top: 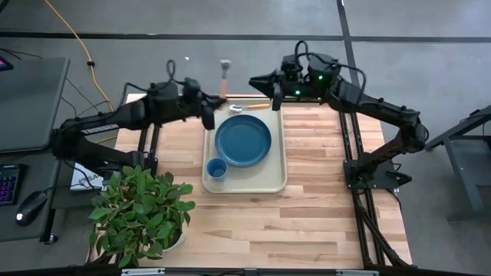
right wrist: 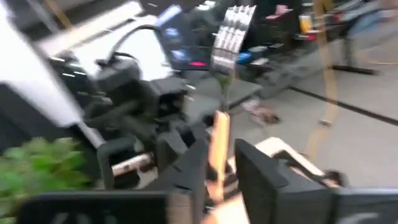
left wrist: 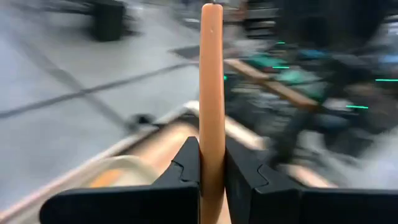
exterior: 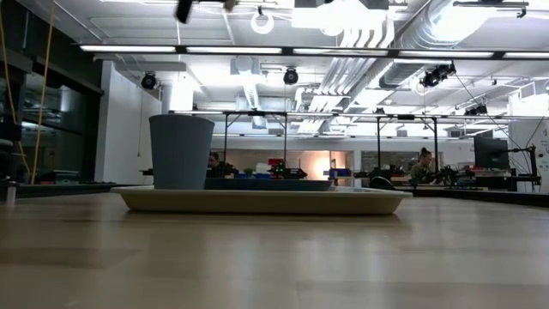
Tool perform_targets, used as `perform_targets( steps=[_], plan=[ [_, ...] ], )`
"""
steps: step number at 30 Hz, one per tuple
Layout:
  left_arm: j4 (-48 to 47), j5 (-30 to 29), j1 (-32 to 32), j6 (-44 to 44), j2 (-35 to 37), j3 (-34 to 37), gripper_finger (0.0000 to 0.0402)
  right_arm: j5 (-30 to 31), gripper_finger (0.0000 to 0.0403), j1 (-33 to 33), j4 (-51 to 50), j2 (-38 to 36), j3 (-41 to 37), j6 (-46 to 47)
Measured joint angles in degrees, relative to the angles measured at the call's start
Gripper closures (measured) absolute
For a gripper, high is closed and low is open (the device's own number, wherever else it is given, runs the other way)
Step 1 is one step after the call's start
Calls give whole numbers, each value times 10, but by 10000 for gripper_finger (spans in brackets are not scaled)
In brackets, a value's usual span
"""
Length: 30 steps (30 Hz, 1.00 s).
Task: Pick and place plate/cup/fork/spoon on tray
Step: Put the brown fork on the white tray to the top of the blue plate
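Note:
The beige tray (top: 261, 178) lies at the table's far middle. The dark-blue plate (top: 243, 141) and the small blue cup (top: 216, 168) stand on it; the cup also shows in the low view (exterior: 181, 152). My right gripper (top: 275, 100) is above the tray's far edge, empty and opening. My left gripper (top: 207, 115) is above the tray's far left corner, shut on an orange-tan handle (left wrist: 211, 74). I take it for the fork's. My left gripper (left wrist: 211, 146) pinches the orange-tan handle (left wrist: 212, 134) between its two fingers. The handle runs on forward past the fingertips to its free end (left wrist: 211, 9), along the fingers. It is lifted clear of the table. My right gripper (right wrist: 217, 149) holds nothing. It is lifted clear, above the tray's far edge.
A potted green plant (top: 142, 211) stands at the table's near left corner. Bare wood (top: 307, 230) lies near and right of the tray. A desk with a keyboard and mouse (top: 31, 203) stands off the table's left side.

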<state>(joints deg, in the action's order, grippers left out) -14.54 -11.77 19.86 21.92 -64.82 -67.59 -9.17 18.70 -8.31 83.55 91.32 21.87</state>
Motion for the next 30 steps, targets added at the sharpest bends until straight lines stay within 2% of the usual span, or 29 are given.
perform_targets(
  steps=[4,6,8,12,17,21,30],
  plan=[
    [-82,-144,-11,-10,11,-1,385,101,254,-1,-96,11,41,-11],
    [-120,-223,-23,-9,-4,0,385,151,222,-5,-124,21,53,4],
    [-140,-269,-32,0,-32,0,386,185,199,-10,-122,35,59,24],
    [-145,-274,-40,3,-99,-9,386,199,176,-21,-110,73,66,69],
    [-144,-311,-48,-14,-164,-43,386,204,175,-16,-94,103,74,131],
    [-135,-339,-61,-44,-184,-55,386,228,176,-7,-107,112,73,168],
    [-122,-339,-61,-81,-191,-54,386,242,181,1,-132,111,73,214]
  ],
)
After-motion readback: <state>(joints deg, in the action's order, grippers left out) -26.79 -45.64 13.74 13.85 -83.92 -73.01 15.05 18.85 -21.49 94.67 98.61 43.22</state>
